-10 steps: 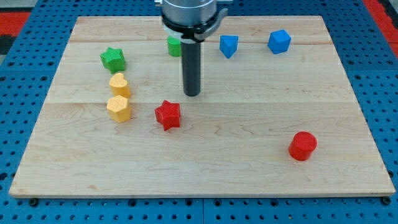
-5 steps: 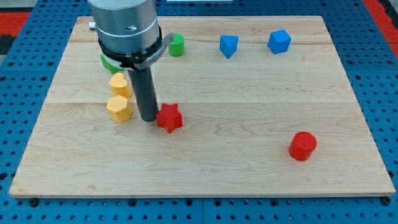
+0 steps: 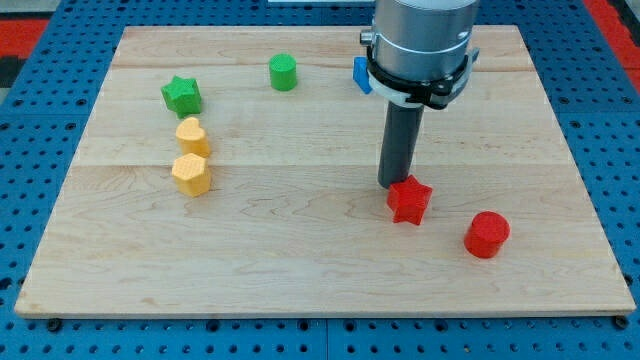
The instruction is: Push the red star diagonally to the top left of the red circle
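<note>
The rod stands upright, my tip (image 3: 397, 184) touching the red star (image 3: 409, 200) at its upper-left edge; no pincer shows. The star lies on the tabletop (image 3: 300, 250), just up-left of the red circle (image 3: 487, 234).

My tip (image 3: 393, 185) is set against the upper left edge of the red star (image 3: 409, 200). The red circle (image 3: 487, 235) lies just to the view's lower right of the star. Both yellow blocks (image 3: 191, 135) (image 3: 191, 174) lie towards the bench's (image 3: 300, 270) left side.
</note>
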Motion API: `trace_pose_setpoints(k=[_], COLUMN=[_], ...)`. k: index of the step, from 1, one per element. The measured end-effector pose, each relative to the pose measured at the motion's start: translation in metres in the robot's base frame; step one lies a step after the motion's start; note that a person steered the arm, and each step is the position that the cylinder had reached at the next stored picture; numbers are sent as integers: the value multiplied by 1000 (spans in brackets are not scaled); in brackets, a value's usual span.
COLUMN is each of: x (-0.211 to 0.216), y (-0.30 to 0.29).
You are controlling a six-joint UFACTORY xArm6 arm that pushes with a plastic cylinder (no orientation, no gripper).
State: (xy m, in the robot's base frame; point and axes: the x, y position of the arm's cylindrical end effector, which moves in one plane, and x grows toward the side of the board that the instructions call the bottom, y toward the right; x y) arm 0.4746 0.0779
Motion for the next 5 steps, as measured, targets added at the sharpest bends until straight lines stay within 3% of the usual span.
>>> trace_pose_setpoints(k=[5], x=[58], y=[-13])
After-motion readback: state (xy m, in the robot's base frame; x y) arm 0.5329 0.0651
